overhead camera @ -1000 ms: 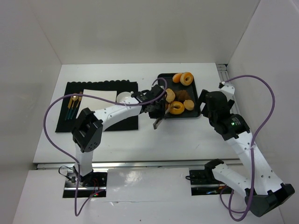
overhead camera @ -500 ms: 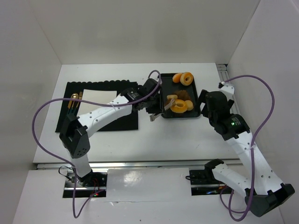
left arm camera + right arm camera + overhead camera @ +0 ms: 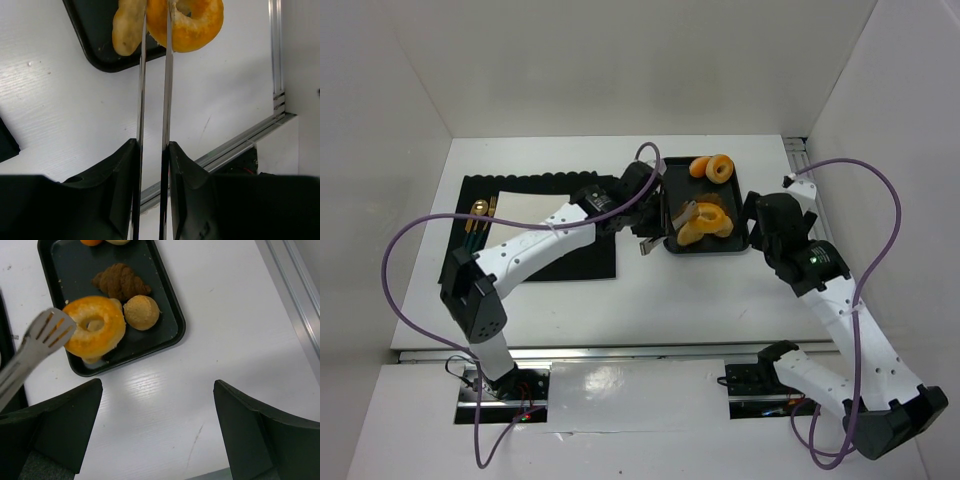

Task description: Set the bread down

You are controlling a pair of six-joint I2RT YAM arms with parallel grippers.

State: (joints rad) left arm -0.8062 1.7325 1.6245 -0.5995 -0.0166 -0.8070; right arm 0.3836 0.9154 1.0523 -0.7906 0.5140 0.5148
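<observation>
Bread [image 3: 107,336] in tongs [image 3: 47,330] over tray [image 3: 167,332]; croissant [image 3: 120,282] clear only from right wrist

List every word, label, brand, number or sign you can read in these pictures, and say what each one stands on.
None: no text can be read in any view.
The black tray, ring donut, tongs, white sheet and black mat show no lettering.
The green light on the right arm is only a lamp, not a sign.
</observation>
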